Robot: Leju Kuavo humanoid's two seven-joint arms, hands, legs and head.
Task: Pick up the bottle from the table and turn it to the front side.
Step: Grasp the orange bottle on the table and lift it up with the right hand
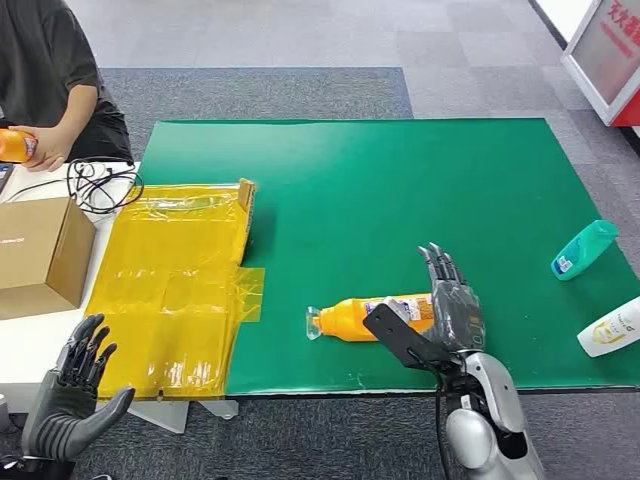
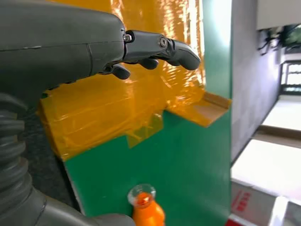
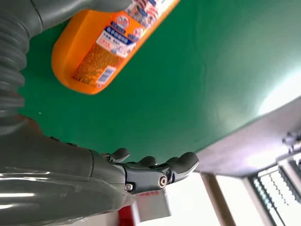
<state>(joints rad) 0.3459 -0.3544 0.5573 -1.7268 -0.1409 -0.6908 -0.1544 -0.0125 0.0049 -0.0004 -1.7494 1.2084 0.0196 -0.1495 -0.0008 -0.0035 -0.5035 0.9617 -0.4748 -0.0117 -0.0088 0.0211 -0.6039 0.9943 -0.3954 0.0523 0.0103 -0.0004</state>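
Flat on the green table [image 1: 483,180] lies the orange bottle [image 1: 355,320]; the right hand [image 1: 451,300] hovers beside it, fingers apart, left hand [image 1: 72,385] also open.

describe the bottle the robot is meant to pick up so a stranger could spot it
On the green mat, look near its front edge, just right of the yellow plastic sheet. The orange bottle lies on its side beside the open right hand, clear cap pointing left. Unlike the teal and white bottles at the far right, it is bright orange.
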